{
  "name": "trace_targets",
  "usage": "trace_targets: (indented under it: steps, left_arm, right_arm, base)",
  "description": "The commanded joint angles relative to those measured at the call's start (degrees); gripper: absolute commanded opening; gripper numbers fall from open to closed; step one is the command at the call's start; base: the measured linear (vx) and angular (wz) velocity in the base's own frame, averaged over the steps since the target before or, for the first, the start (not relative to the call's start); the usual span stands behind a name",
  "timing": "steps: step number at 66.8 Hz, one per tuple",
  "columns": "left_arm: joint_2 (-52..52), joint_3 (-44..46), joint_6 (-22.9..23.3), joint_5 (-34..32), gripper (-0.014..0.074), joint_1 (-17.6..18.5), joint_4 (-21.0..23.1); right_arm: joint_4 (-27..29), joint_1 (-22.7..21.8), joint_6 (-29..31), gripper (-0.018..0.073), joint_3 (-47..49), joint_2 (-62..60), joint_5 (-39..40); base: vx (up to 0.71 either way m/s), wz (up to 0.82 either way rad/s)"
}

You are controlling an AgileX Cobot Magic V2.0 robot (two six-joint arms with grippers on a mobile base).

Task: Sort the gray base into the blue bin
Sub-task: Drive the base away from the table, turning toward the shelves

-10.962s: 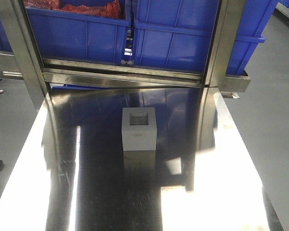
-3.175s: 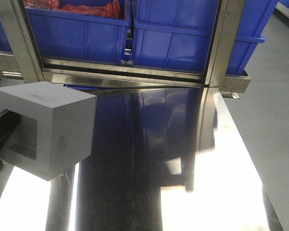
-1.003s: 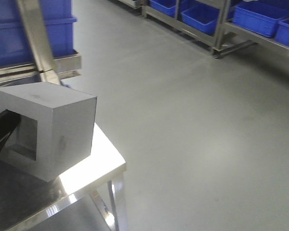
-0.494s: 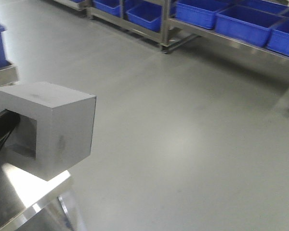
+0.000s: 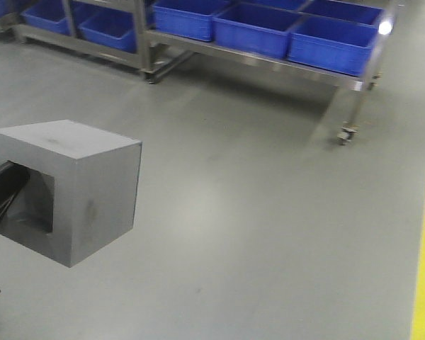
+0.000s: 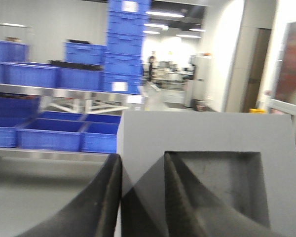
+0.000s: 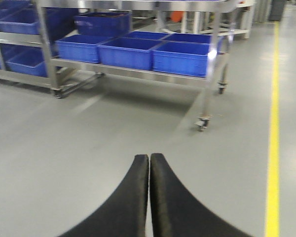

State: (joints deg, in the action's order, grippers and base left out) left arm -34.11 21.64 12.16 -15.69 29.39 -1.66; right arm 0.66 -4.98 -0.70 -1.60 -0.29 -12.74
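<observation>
On rack (image 5: 319,75): blue bins (image 5: 251,32), interiors plain blue | left jaws clamp gray base (image 5: 92,191) | right jaws together

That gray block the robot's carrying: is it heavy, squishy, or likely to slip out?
Probably stiff: the gray base shows straight, crisp edges though the left pincer clamps only one wall. Likely light for its size, since it is hollow and held out by that thin wall. Its matte faces suggest decent grip, not slipperiness.

gray base (image 5: 92,191): matt | my left gripper (image 6: 141,160): smooth black, dull sheen | blue bins (image 5: 333,44): glossy plastic | rack (image 5: 269,62): bright metal | floor (image 5: 269,212): smooth, soft sheen
</observation>
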Motion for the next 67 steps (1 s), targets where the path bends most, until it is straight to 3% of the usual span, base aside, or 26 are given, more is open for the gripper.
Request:
trace_targets:
  steps: [1,41,67]
  left_arm:
    - [0.2,1.8,0.8,-6.2,0.0003,0.3,0.8]
    - [0.2,1.8,0.8,-6.2,0.0003,0.3,0.8]
    - [0.2,1.8,0.8,-6.2,0.0003,0.3,0.8]
  right_arm:
    - [-0.3,-0.2,0.7,-0.0005,-0.1,1.1,4.1]
    - [-0.3,-0.2,0.7,-0.0005,-0.1,1.1,4.1]
    - [-0.3,-0.2,0.7,-0.0005,-0.1,1.1,4.1]
  base:
    - [0.16,-0.61]
    - [0.17,-0.64]
    - [0.2,-0.28]
